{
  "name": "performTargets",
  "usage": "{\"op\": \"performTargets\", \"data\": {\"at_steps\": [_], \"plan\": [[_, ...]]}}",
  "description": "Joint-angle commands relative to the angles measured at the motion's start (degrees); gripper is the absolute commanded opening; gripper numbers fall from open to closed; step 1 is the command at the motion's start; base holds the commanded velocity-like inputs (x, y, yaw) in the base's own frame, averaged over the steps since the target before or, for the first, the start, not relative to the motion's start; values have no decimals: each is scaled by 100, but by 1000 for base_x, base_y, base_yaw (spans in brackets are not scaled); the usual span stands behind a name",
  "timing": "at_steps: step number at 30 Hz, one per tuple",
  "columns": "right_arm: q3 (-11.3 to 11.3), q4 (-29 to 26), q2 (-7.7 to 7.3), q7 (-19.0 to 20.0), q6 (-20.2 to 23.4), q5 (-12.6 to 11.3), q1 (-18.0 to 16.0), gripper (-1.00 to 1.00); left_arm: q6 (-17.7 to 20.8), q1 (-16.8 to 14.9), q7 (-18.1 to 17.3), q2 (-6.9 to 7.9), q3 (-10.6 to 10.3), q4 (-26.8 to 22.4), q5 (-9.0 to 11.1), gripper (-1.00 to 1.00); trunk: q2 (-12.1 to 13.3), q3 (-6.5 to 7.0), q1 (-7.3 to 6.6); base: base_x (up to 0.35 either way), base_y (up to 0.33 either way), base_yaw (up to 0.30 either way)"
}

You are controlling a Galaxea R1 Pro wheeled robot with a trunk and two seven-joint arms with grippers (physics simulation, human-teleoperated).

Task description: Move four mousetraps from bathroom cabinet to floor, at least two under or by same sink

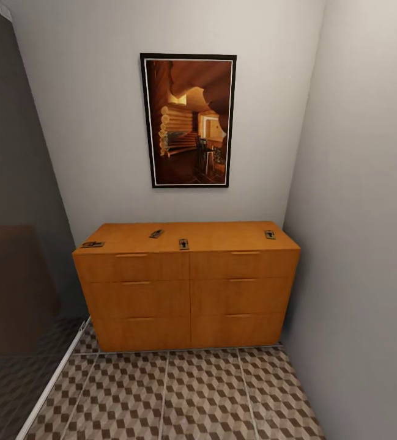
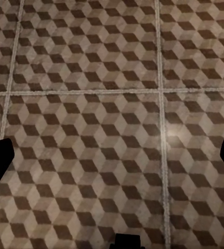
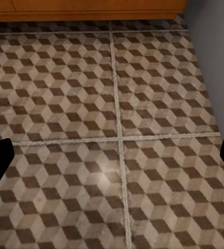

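Note:
The orange-brown cabinet (image 1: 186,293) stands against the back wall with its drawers closed. Several mousetraps lie on its top: one at the left end (image 1: 92,244), one further back (image 1: 156,233), one at the front middle (image 1: 184,244) and one at the right end (image 1: 270,234). The cube-patterned bathroom floor (image 1: 180,397) spreads in front of it. My left gripper (image 2: 112,161) hangs open over bare floor tiles (image 2: 91,119). My right gripper (image 3: 112,161) is open too, above tiles (image 3: 65,93) near the cabinet's base (image 3: 86,8). The bathroom sink is out of view.
A framed picture (image 1: 189,120) hangs above the cabinet. A grey wall (image 1: 357,244) closes the right side and meets the cabinet's right end. On the left, a dark glass partition (image 1: 14,275) with a white floor rail (image 1: 51,385) narrows the space.

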Motion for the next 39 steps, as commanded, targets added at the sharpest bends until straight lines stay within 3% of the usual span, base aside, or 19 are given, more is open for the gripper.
{"op": "performTargets", "data": {"at_steps": [1,21,29,32,33,35,39], "plan": [[5,3,0,-20,-16,4,-3,100,-7,2,12,0,0,-7,0,100,-3,-5,0,0,0,0],[-9,-24,16,-38,-1,8,-4,100,-7,2,12,0,0,-12,-7,100,-3,-5,0,0,0,0],[-26,-665,-47,-331,185,10,-4,100,-7,2,12,1,0,10,-8,100,-3,-5,0,0,0,0],[-27,-1157,-61,-461,605,10,-4,100,-7,2,12,0,0,31,-15,100,-3,-5,0,0,0,0],[-31,-1567,-65,-507,1073,10,-4,100,-7,2,12,0,0,38,-17,100,-3,-5,0,0,0,0],[-31,-2046,-68,-531,1541,10,-4,100,-7,2,12,0,0,42,-19,100,-3,-5,0,0,0,0],[-30,-2895,-69,-553,2204,10,-4,100,-7,2,12,-2,0,56,-8,100,-3,-5,0,0,0,0]]}}
